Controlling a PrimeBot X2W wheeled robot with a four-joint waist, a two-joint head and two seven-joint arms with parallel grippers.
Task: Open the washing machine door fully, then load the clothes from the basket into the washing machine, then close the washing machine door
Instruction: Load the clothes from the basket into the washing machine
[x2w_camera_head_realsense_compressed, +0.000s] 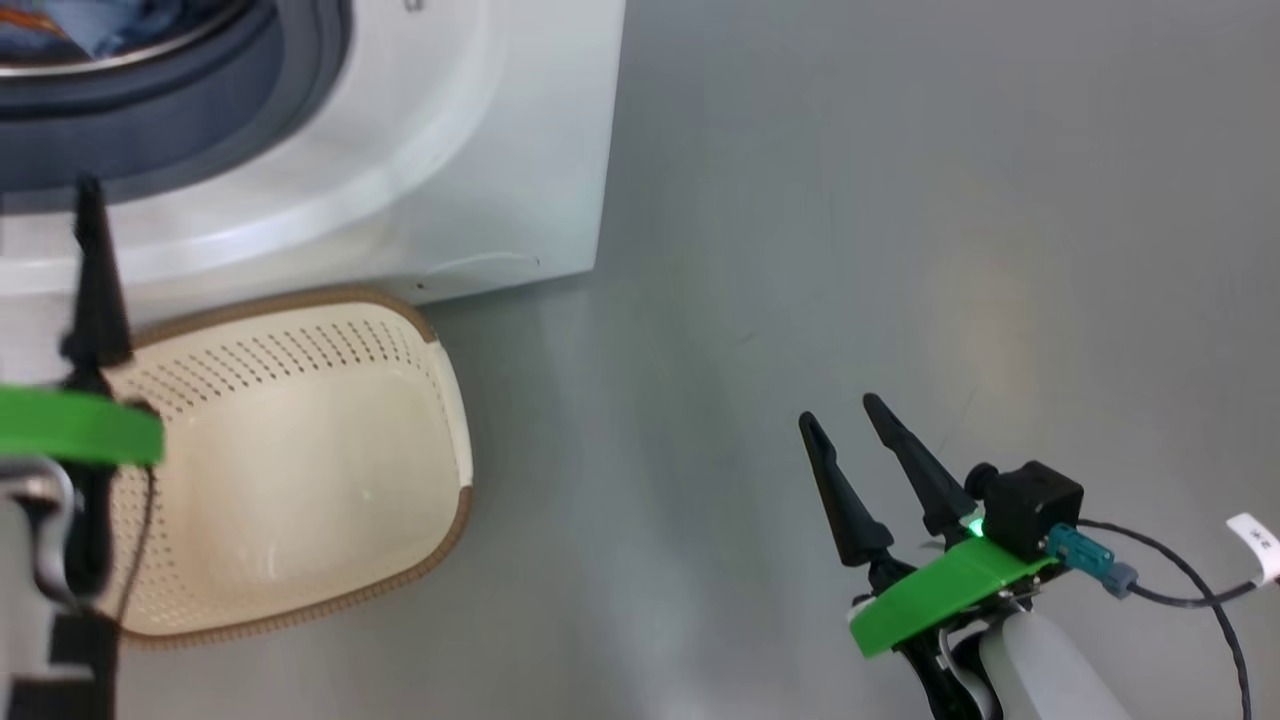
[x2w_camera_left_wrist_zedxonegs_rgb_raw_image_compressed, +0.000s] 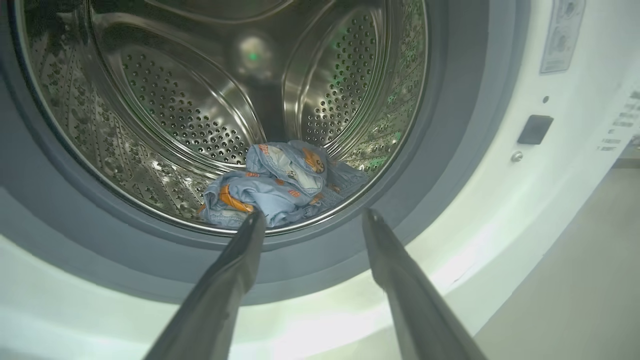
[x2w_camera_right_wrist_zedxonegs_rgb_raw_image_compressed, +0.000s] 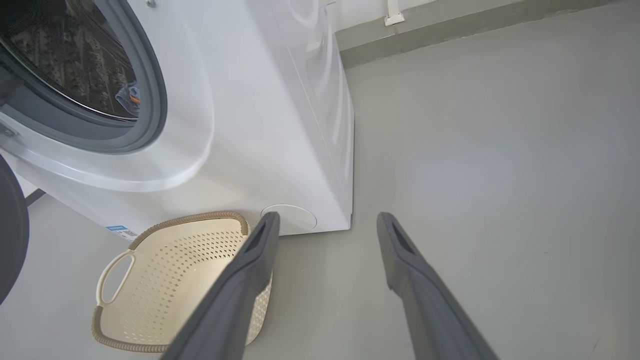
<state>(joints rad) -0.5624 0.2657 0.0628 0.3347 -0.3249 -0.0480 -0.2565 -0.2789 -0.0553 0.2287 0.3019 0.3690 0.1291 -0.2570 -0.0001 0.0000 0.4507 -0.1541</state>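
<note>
While the washing machine (x2w_camera_head_realsense_compressed: 480, 150) is standing on the grey floor (x2w_camera_head_realsense_compressed: 800, 200) with its round opening uncovered, the clothes (x2w_camera_left_wrist_zedxonegs_rgb_raw_image_compressed: 280, 185) are lying in a crumpled light-blue heap at the bottom of its steel drum (x2w_camera_left_wrist_zedxonegs_rgb_raw_image_compressed: 175, 100), just behind the grey rubber ring (x2w_camera_left_wrist_zedxonegs_rgb_raw_image_compressed: 75, 250). The left claw (x2w_camera_left_wrist_zedxonegs_rgb_raw_image_compressed: 315, 214) is hovering in front of the machine's opening, its two dark fingers spread wide and gripping nothing, their tips pointing at the lower lip of the drum, close to the heap. The basket (x2w_camera_head_realsense_compressed: 300, 350) is sitting on the floor right against the foot of the machine, below the opening, and no fabric is showing inside it. The right claw (x2w_camera_head_realsense_compressed: 840, 410) is hanging over bare floor well off to the right of the machine, fingers likewise spread apart and carrying nothing. The door's (x2w_camera_right_wrist_zedxonegs_rgb_raw_image_compressed: 12, 230) dark rounded edge is showing to the left of the machine's front, swung clear of the opening.
</note>
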